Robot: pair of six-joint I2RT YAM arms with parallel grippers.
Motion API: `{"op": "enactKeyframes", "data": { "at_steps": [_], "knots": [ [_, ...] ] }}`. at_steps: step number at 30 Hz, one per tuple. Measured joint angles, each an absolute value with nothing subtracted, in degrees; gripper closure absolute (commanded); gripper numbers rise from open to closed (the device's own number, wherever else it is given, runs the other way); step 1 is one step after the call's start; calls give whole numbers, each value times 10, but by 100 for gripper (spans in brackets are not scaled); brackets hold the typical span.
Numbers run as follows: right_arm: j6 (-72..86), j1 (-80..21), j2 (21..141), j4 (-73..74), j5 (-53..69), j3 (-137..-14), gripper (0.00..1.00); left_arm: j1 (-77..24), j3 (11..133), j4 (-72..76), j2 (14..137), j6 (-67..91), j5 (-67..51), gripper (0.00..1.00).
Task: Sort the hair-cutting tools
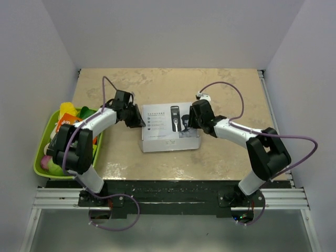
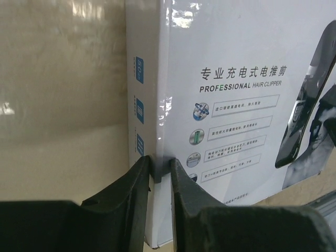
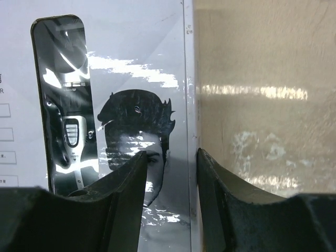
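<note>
likely opening the white box (image 1: 160, 139): left gripper (image 2: 159, 160), barely parted, pinch unclear, is straddling its nine o'clock edge; right gripper (image 3: 170, 152), half-spread, straddling three o'clock. next needing level lifting.

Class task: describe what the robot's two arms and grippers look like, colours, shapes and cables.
Left arm and right arm: white tubes between chunky black joints, a purple cable looping along each. Left gripper and right gripper: black, two tapered fingers each.

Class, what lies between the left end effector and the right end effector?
The white box spans the gap from left end effector to right end effector; the top view shows it.
</note>
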State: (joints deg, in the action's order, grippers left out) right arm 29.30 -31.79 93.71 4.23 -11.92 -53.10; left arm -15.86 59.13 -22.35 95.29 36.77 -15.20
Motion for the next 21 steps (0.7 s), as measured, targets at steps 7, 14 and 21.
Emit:
{"op": "enactKeyframes", "data": {
  "at_steps": [7, 14, 21],
  "knots": [
    [288, -273, 1017, 32, -113, -626, 56, -153, 758, -242, 1073, 338, -107, 80],
    [274, -265, 1027, 48, -105, -651, 53, -154, 796, -261, 1093, 319, -97, 69],
    [248, -274, 990, 113, -95, -651, 50, -167, 779, -289, 1050, 306, -80, 57]
  ]
}}
